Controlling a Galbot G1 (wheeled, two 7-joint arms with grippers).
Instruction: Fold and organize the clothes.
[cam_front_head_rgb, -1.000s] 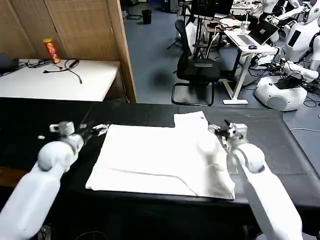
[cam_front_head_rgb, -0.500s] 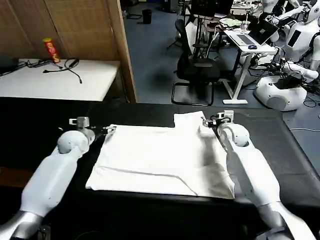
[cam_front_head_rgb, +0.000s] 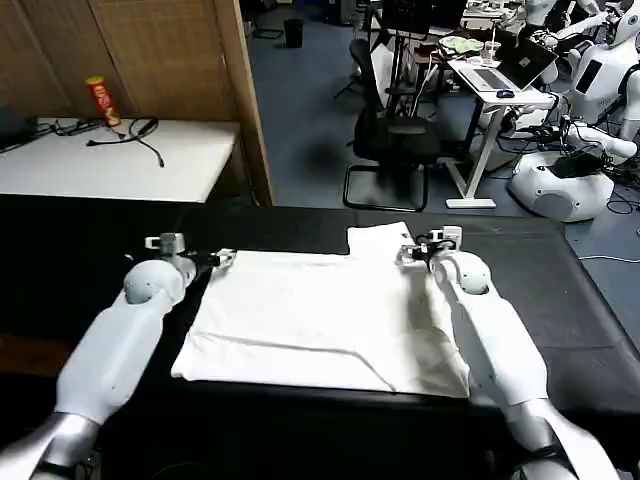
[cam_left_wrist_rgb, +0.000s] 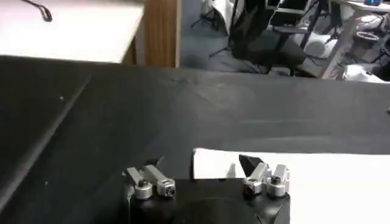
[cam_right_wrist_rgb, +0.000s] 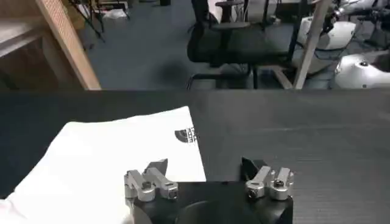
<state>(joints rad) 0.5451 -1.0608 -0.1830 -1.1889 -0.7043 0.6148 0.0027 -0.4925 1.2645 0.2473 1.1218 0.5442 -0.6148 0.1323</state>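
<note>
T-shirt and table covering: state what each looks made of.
T-shirt: soft matte white fabric, likely cotton knit; it lies limp with shallow creases, and a small dark print shows near one edge in the right wrist view. Table covering: black, smooth, slightly sheened sheet with faint wrinkles, perhaps synthetic cloth or vinyl. The left tool and right tool hover open at the shirt's far corners.

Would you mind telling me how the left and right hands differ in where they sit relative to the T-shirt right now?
The left hand sits at the far left corner of the T-shirt, while the right hand sits at its far right edge, beside the sleeve that juts out there. In the wrist views, the left hand straddles a plain white corner; the right hand straddles an edge near a small dark print. Both are open, low over the black table covering.
</note>
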